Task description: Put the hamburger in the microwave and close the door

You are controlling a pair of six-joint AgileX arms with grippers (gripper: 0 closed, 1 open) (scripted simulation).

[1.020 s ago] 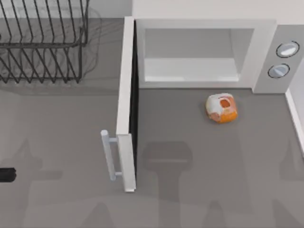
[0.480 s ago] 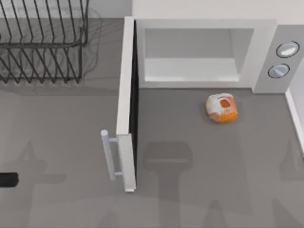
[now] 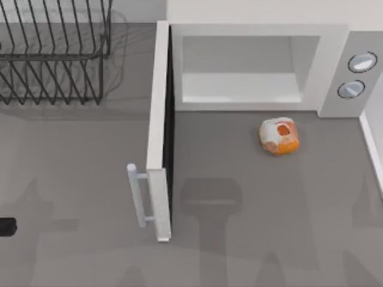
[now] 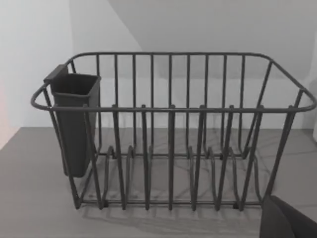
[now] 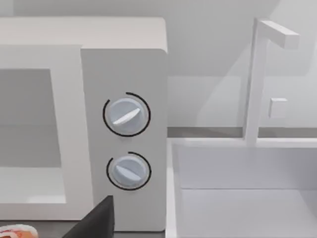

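Grey desk all around, matte, with soft shadows lying across it. A black wire rack stands at the far left corner, a dark cup hung on one end of it. Pale wall behind. At the right edge sits a white sink, its thin white faucet rising upright from the rim. Light is even and diffuse.

A: Top cam looks straight down on table: dish rack at left, microwave at right.
B: L wrist cam faces rack side-on, near. R wrist cam close on microwave knobs; both shared w/ top.
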